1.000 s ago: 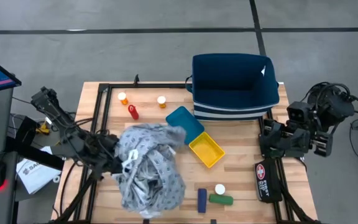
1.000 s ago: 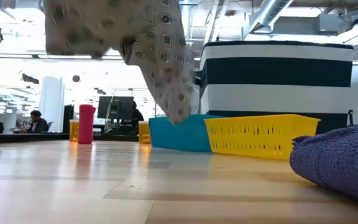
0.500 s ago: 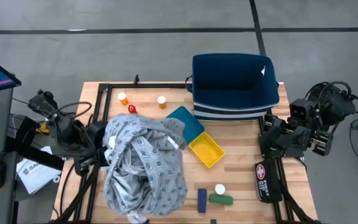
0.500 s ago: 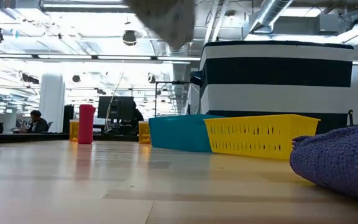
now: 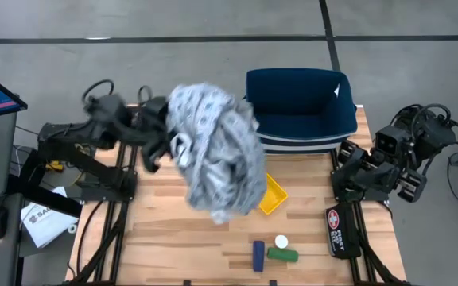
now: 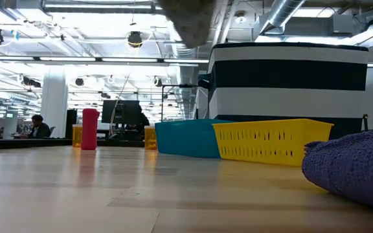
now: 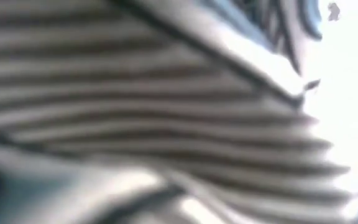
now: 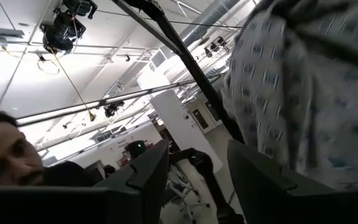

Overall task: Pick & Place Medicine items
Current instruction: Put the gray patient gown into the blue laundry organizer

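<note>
While the left gripper [image 5: 168, 137] holds the grey-blue patterned cloth [image 5: 217, 151] up over the table's middle, jaws pinched tight on the fabric, the cloth hangs as a big bundle and blocks the middle of the top view. Under it only a corner of the yellow tray [image 5: 274, 193] shows; blue tray [image 6: 186, 137] is seen in the low view, touching the yellow one. The cloth's lower tip dangles at the top of the low view, clear of the table.

Medicine items: small blue fabric roll, a white-capped bottle [image 5: 281, 241] and green bottle [image 5: 283, 255] sit close together near the front edge, clear of the cloth. Red bottle [image 6: 90, 128] stands upright at the far left in the low view, with orange bottles [image 6: 150, 137] beside and behind it; these are hidden from above by cloth and arm.

Navy striped bin [image 5: 299, 110] stands at the back edge, just beside the hanging cloth. A red-and-black pouch [image 5: 337, 232] lies at the right edge.

Right gripper [image 8: 194, 171] is parked off the table's right side, fingers apart a narrow gap, holding nothing.

Bare wood table [image 5: 165, 238] is open at front left.
</note>
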{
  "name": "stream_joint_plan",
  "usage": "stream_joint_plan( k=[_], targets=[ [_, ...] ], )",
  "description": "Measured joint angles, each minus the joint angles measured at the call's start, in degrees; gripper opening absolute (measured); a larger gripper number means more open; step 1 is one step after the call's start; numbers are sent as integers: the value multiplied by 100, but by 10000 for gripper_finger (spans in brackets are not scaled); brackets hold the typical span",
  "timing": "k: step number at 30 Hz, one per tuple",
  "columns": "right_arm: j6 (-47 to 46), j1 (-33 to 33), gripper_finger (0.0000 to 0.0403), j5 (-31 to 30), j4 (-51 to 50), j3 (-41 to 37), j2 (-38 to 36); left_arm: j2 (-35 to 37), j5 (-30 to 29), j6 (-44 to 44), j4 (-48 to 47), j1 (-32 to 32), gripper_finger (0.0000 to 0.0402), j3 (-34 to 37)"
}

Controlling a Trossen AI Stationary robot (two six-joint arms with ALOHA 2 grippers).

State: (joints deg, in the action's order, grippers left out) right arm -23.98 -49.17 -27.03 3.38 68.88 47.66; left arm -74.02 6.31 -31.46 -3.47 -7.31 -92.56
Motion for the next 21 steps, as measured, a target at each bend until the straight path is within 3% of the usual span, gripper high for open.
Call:
stream_joint_plan(
  k=[3, 7, 11, 14, 21],
  targets=[
    [199, 0, 162, 2, -2, 0, -7, -480, 640, 83, -18, 592, 27, -378],
    [376, 0, 162, 9, -77, 0, -4, -1155, 1054, 79, 70, 1156, 27, -776],
    [476, 2, 162, 9, -139, 0, -9, -1796, 1510, 3, 843, 1550, 27, -1175],
    [513, 2, 162, 9, -136, 0, -13, -2173, 1552, -35, 1419, 1795, 27, -1467],
    [516, 2, 162, 4, -118, 0, -12, -2876, 1583, 150, 1690, 2207, 27, -1917]
  ],
)
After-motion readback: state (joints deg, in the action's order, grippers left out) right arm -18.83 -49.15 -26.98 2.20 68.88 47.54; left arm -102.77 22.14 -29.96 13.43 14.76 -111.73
